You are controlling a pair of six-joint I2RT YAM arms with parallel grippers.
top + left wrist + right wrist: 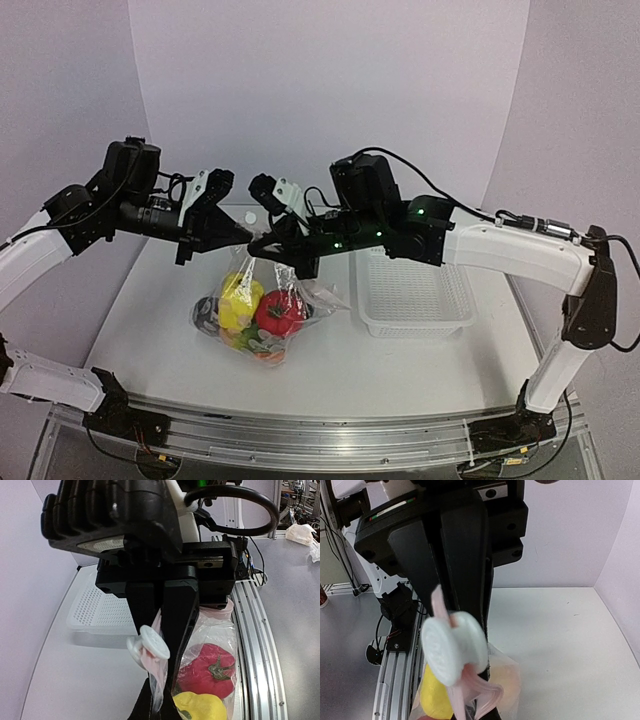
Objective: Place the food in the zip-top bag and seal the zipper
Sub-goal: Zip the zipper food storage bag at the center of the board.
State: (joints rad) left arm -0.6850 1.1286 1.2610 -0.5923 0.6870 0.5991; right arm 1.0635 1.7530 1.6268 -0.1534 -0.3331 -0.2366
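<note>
Over the table (400,370), left tool (244,235) and right tool (270,246) clamp the zip-top bag (262,300), its length vertical.

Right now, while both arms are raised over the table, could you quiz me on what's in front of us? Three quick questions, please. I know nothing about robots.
1. True or false: the red toy lies in the white basket.
2. Inside the bag, what colour is the toy right beside the red one? A yellow, B blue, C white.
3. Fill in: the jaws of both arms are ____ on the bag's top edge.

Key: 1 false, it is in the bag. 2 A, the yellow toy. 3 shut.
</note>
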